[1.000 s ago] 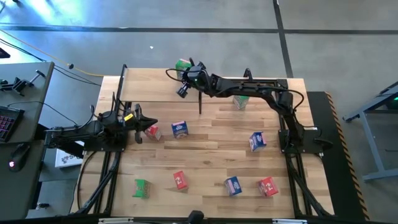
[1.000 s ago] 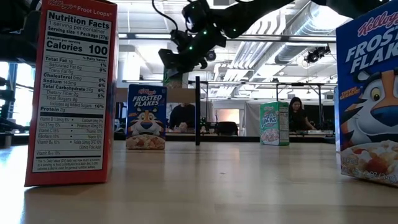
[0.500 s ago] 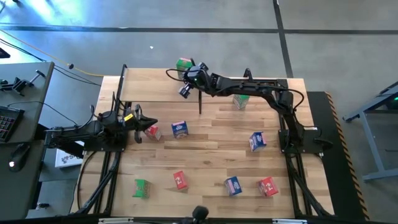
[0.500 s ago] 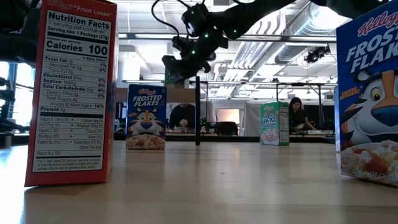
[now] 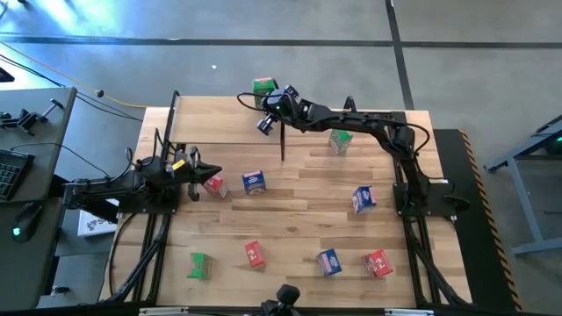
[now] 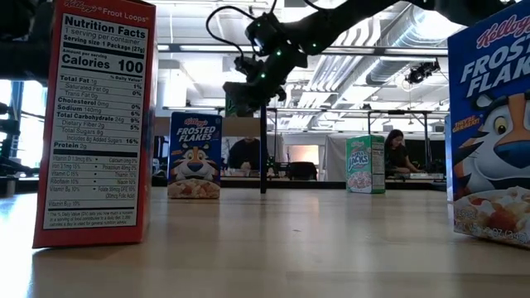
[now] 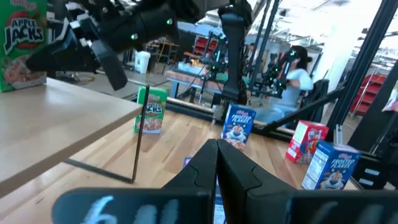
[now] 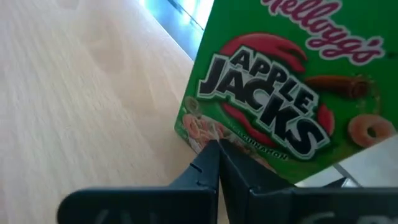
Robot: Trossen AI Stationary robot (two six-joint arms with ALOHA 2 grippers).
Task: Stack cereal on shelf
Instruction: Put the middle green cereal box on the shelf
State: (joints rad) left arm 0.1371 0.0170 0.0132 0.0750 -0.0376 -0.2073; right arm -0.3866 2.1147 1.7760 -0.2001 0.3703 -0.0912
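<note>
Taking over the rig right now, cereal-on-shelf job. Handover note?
Right gripper: shut, up at the shelf, tips by the green Apple Jacks box standing there; contact unclear.
Left gripper: shut, waiting at the table's left edge.
Done: that one box is on the shelf.
Left: eight on the tabletop: three red boxes, three blue boxes, two green boxes.

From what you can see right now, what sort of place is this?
Probably a robotics lab or workshop: a wooden table with small cereal boxes for practice, exposed ceiling ducts, and a person at workbenches behind it.
</note>
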